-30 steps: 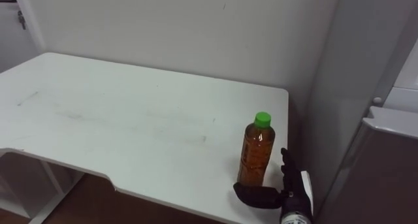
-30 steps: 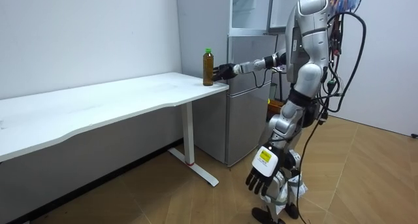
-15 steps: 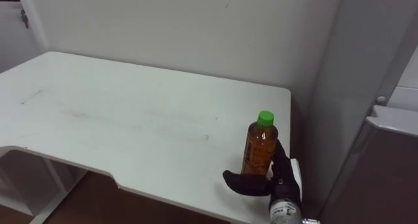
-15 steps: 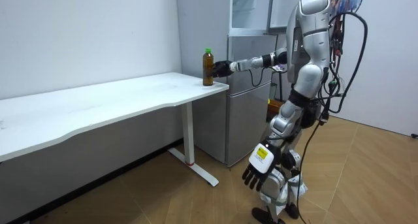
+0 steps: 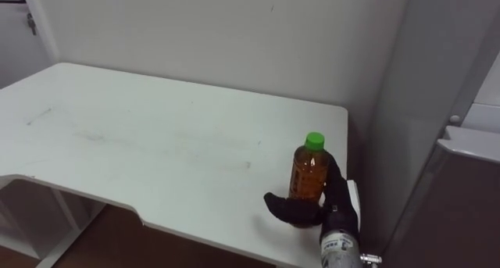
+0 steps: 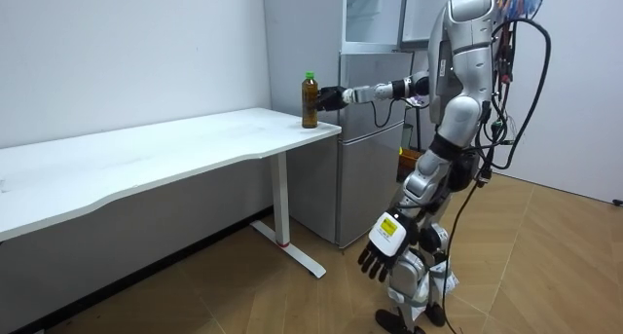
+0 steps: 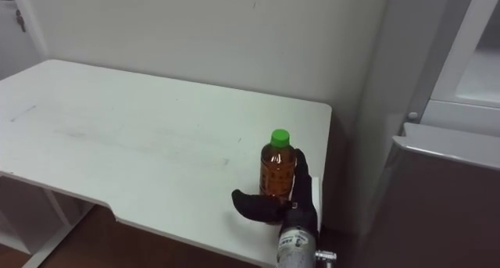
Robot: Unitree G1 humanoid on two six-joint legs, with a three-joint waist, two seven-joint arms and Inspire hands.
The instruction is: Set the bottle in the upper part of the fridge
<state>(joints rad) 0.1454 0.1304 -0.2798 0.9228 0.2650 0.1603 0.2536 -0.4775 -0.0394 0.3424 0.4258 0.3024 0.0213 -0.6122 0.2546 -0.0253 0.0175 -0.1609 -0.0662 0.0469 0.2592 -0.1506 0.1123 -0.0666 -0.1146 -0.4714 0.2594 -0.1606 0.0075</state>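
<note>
Upright near the right corner of the white table (image 5: pixel 156 143), the bottle (image 5: pixel 310 174) was clasped by the right hand (image 5: pixel 332 205), thumb curled in front, fingers behind. The fridge (image 5: pixel 469 198) was set just beside the table. The left hand (image 6: pixel 380 256) was hung low, fingers loose.

Brings the right hand (image 5: pixel 332 205) forward, from just beside the bottle (image 5: pixel 309 168) a second ago to right against it now. Sets the fingers (image 5: pixel 337 180) up along the bottle's right and far side. Lays the thumb across the front of the base, hiding the bottom that showed before. In the room view, lifts the reaching arm slightly and swings the hanging left hand (image 6: pixel 383 246) a little toward the room view's left.
</note>
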